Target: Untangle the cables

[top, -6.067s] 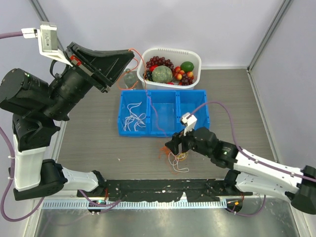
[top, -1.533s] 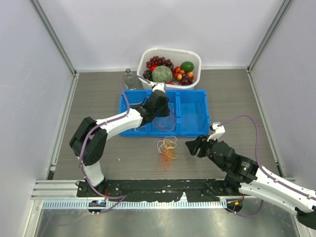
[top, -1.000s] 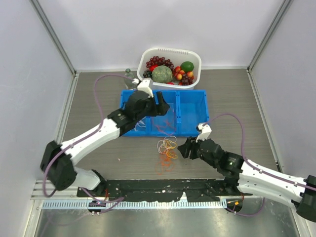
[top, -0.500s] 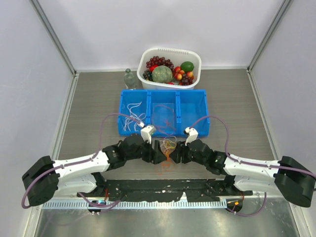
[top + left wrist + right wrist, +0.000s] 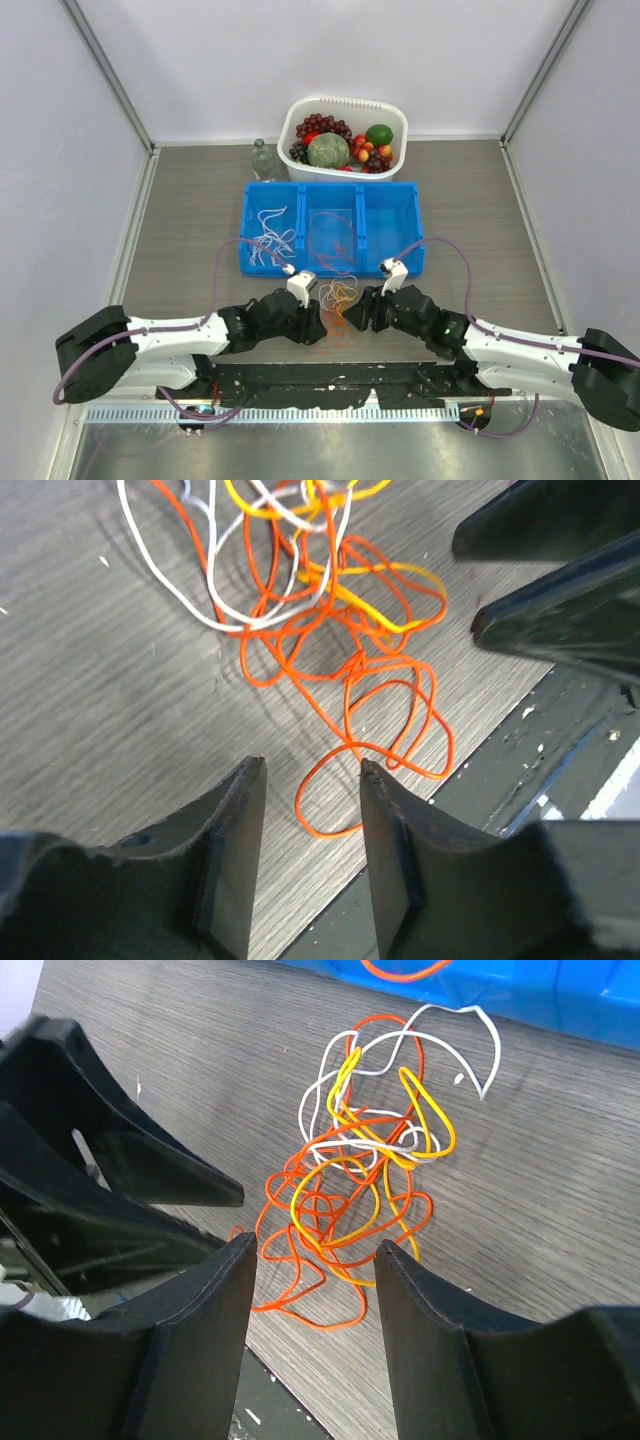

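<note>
Because the cables (image 5: 340, 297) are thin, light and limp, expect them to drag their neighbours along rather than slide free, so pull slowly and low. They lie in one loose knot on the counter (image 5: 190, 210), just in front of the blue bin (image 5: 400, 264), between your two hands. Your left hand (image 5: 320, 324) is spread, with nothing pinched; the outermost orange loop (image 5: 300, 802) lies on the counter in the gap between its fingers, and that stray loop looks like the cleanest place to pinch. Your right hand (image 5: 362, 312) is spread too, hovering over the other side of the knot and holding nothing. The yellow cord (image 5: 440, 1130) and the white cord (image 5: 487, 1040) cross the orange one near the middle, so avoid grabbing there.
</note>
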Controlling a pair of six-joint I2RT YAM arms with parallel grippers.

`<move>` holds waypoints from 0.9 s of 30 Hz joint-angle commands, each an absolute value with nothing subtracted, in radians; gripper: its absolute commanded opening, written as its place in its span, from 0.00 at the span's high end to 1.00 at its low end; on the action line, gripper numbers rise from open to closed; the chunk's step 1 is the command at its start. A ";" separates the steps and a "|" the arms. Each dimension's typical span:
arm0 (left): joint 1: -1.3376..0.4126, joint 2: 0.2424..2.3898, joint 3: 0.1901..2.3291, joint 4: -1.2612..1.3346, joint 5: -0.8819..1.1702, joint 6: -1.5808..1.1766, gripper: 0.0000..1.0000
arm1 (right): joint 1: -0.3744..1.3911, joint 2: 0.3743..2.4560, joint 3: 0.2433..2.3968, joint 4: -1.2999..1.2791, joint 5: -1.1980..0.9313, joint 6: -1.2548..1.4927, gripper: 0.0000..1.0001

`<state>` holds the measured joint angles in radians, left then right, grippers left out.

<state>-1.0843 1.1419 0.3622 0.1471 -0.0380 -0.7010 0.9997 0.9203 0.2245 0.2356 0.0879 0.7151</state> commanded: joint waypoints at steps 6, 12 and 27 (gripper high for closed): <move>-1.207 1.282 0.359 0.250 -0.144 -0.744 0.36 | 1.003 0.927 0.235 0.256 0.115 0.729 0.44; -1.226 1.416 0.371 0.302 -0.181 -0.794 0.52 | 1.003 0.913 0.227 0.264 0.107 0.738 0.44; -1.318 1.197 0.397 0.140 -0.313 -0.802 1.00 | 1.003 0.899 0.215 0.245 0.112 0.750 0.44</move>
